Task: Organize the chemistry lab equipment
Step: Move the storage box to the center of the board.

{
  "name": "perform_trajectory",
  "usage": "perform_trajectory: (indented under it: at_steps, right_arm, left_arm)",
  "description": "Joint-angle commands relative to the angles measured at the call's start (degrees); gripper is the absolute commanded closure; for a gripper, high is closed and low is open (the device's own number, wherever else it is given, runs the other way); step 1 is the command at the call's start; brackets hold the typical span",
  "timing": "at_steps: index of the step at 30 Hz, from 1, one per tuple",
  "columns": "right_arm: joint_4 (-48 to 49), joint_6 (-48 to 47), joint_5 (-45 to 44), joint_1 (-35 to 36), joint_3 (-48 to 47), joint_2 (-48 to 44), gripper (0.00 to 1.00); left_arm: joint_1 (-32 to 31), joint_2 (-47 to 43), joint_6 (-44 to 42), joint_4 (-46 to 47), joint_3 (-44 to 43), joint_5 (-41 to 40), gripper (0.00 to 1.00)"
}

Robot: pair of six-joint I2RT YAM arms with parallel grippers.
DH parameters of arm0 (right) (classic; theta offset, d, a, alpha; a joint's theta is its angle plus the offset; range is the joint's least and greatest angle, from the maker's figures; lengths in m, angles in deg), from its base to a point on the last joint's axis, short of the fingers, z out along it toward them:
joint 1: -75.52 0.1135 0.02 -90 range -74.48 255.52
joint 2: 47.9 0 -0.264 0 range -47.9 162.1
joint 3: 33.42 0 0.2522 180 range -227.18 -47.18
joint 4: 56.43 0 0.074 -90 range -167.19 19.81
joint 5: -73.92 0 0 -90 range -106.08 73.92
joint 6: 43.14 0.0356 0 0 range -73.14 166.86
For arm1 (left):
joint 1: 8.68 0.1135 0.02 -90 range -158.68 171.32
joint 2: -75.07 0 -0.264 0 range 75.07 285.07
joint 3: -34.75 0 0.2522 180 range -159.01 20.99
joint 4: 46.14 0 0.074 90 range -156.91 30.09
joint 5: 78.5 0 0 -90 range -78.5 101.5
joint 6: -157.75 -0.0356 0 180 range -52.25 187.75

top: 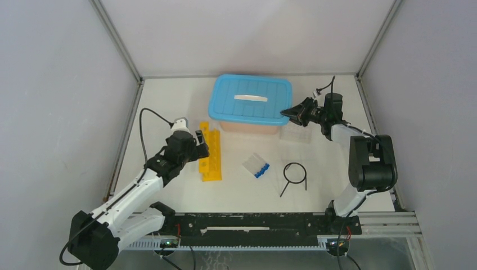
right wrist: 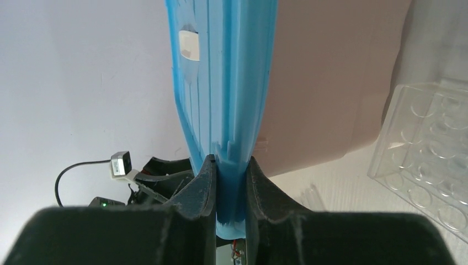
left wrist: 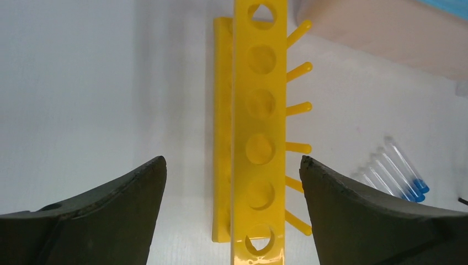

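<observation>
The yellow rack (top: 211, 154) lies on the table left of centre. My left gripper (top: 201, 147) is open above it, jaws wide on either side of the rack (left wrist: 258, 138), not touching it. Small clear blue-capped tubes (top: 257, 166) lie in a bunch at centre and show in the left wrist view (left wrist: 397, 174). The black wire ring (top: 294, 175) lies to their right. The clear tray (top: 296, 135) sits beside the bin and shows in the right wrist view (right wrist: 430, 165). My right gripper (top: 288, 113) is shut on the edge of the blue lid (right wrist: 226, 99).
A pale storage bin (top: 250, 126) with the blue lid (top: 250, 99) stands at the back centre. Grey walls enclose the table on three sides. A black rail (top: 253, 225) runs along the near edge.
</observation>
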Motion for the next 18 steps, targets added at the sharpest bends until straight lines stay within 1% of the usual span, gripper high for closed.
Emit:
perform_trajectory:
  at_steps: [1,12,18]
  right_arm:
    - [-1.5,-3.0,1.1,0.1,0.4,-1.1,1.0]
    - [-3.7,-4.7,1.9,-0.1,-0.8,0.4,1.0]
    - [-4.8,-5.6,2.4,-0.3,-1.1,0.7,1.0]
  left_arm:
    - [-0.3,2.1,-2.1,2.8,0.7,-0.5,0.07]
    - [-0.3,7.6,-3.3,3.9,-1.7,1.0,0.11]
    - [-0.3,7.6,-3.9,3.5,-2.4,0.6,0.11]
